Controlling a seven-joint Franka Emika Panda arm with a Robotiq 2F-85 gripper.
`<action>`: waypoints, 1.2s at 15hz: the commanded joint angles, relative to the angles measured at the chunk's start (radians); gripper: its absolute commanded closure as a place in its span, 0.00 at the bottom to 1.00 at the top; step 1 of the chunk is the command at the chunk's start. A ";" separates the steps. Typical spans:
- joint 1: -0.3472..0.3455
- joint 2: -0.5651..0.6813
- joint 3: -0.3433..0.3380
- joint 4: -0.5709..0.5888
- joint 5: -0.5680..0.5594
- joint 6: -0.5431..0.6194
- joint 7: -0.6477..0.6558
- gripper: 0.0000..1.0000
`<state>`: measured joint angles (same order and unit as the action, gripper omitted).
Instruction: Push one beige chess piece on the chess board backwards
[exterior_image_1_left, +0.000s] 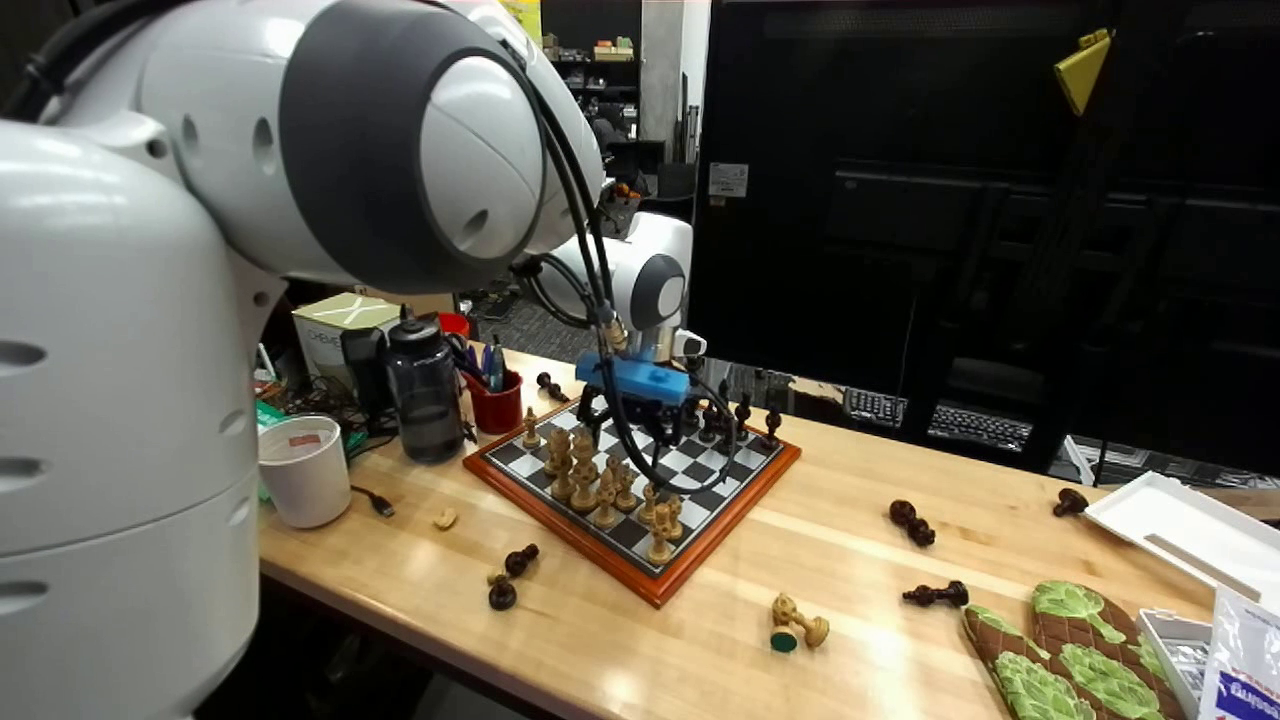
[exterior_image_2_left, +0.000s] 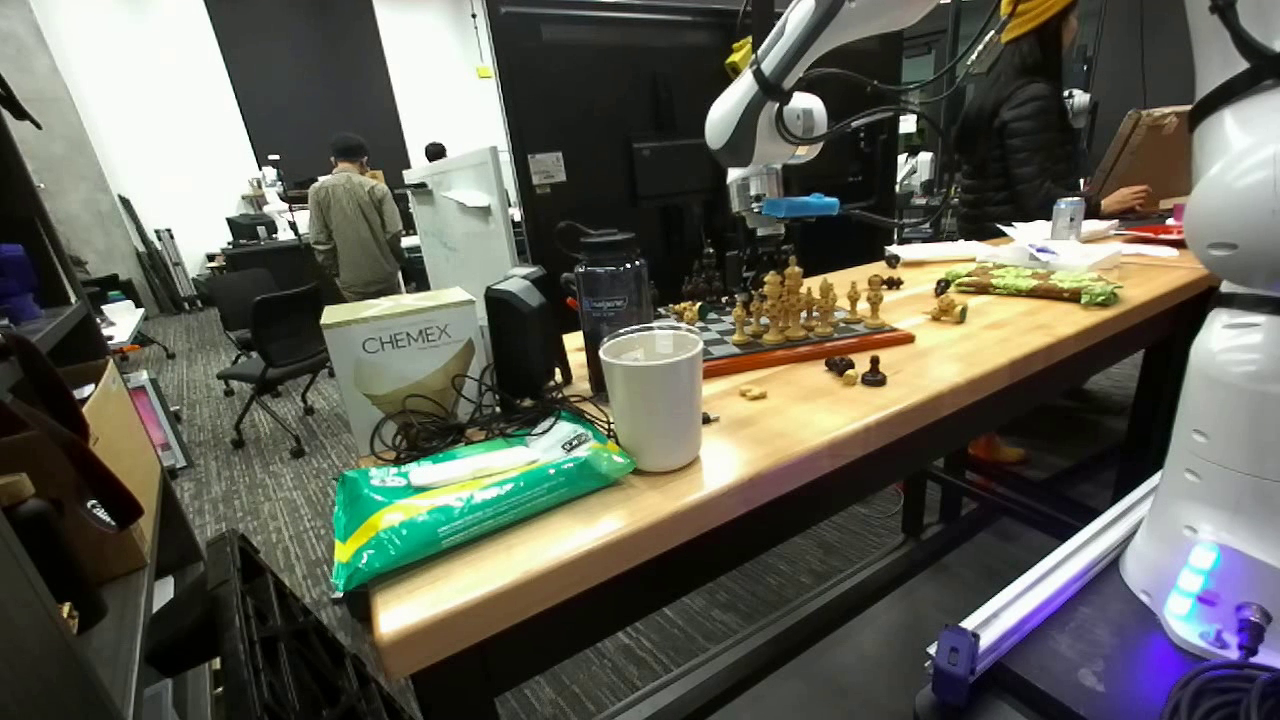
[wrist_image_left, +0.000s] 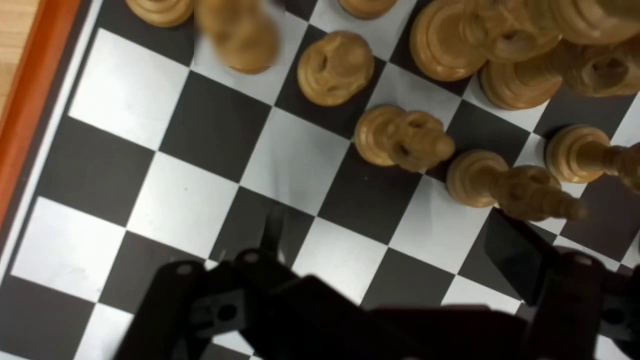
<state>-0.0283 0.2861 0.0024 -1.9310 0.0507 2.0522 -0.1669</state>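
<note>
The chess board has a reddish-brown frame and lies on the wooden table; its frame also shows in the wrist view. Several beige chess pieces stand close together on its near part, seen in both exterior views. My gripper is over the board, pointing down, beyond the beige pieces. In the wrist view the gripper is open, with bare squares between its fingers. The right fingertip lies close to a beige piece with a pointed top; I cannot tell whether they touch.
Dark chess pieces stand on the board's far side. Dark pieces and beige pieces lie on the table. A bottle, a red pen cup, a white cup and patterned mitts stand or lie around.
</note>
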 joint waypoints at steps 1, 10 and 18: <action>-0.005 -0.037 0.009 -0.032 0.019 -0.013 -0.008 0.00; -0.006 -0.039 0.008 -0.046 0.023 -0.012 -0.005 0.00; -0.006 -0.038 0.008 -0.044 0.022 -0.017 -0.003 0.00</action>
<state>-0.0284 0.2849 0.0036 -1.9506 0.0507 2.0508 -0.1662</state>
